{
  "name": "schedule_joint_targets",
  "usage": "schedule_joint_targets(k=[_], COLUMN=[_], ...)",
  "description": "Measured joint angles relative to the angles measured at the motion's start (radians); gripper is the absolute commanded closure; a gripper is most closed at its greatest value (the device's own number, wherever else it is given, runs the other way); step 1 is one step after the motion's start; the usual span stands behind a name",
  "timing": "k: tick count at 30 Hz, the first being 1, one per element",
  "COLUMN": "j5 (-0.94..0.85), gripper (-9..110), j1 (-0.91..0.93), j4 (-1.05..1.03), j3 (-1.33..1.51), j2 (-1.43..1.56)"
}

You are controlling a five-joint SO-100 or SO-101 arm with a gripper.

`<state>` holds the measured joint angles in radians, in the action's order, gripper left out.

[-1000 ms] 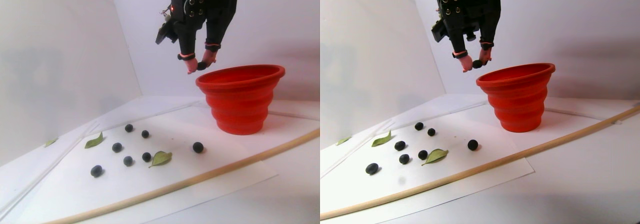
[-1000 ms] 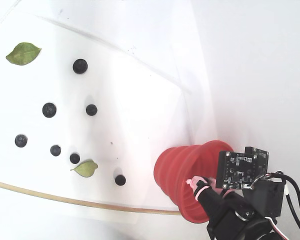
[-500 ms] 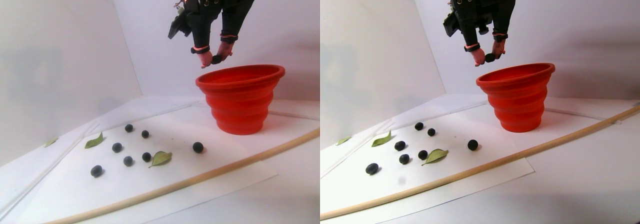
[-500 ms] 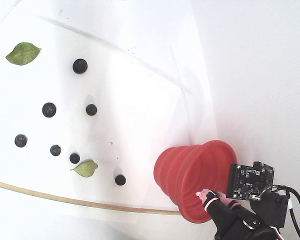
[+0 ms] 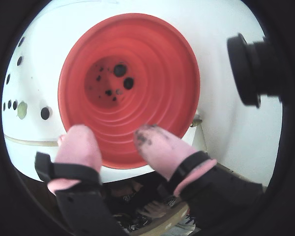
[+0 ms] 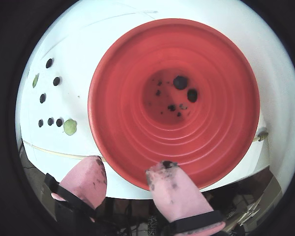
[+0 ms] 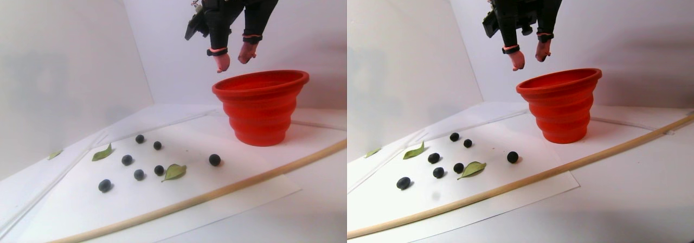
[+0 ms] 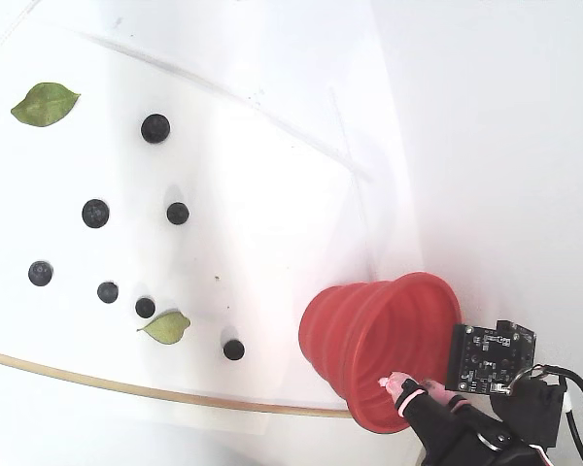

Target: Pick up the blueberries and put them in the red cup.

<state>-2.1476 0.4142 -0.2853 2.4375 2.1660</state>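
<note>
Now the tool (image 7: 233,60) is hanging in the air above the left part of the rim of the red cup (image 7: 261,108) in the stereo pair view. Its two pink fingertips (image 7: 222,63) are standing apart with nothing between them, so the tool is open and empty. In a wrist view the tool (image 6: 125,177) is showing dark stains on the right fingertip (image 6: 169,184), and both tips are lying over the near edge of the cup.

Inside the red cup (image 6: 174,105) two dark berries are lying on the bottom, close to each other, with some small dark spots around them.

The other blueberries (image 7: 139,174) are resting on the white surface (image 7: 81,210), to the left of the cup and well apart from it. In the stereo pair view seven are showing: six in a loose group and one more to the right, nearer to the cup. A green leaf (image 7: 174,171) is lying just beside one berry of the group, and a second leaf (image 7: 102,153) is lying farther to the left. In the fixed view the blueberries (image 8: 95,213) are spread over the left half of the picture, with the cup (image 8: 369,340) at the lower right.

A thin wooden stick (image 7: 217,191) is running across the surface on the near side of the berries and the cup.
</note>
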Motion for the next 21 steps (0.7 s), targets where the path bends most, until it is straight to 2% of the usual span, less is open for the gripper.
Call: schedule_joint_targets(k=[11,21], j5=[0.000,-0.025], gripper=[86,86], j1=[-0.069,-0.137], j4=[-0.124,-0.152], j3=[0.067,0.153], j2=[0.170,0.221])
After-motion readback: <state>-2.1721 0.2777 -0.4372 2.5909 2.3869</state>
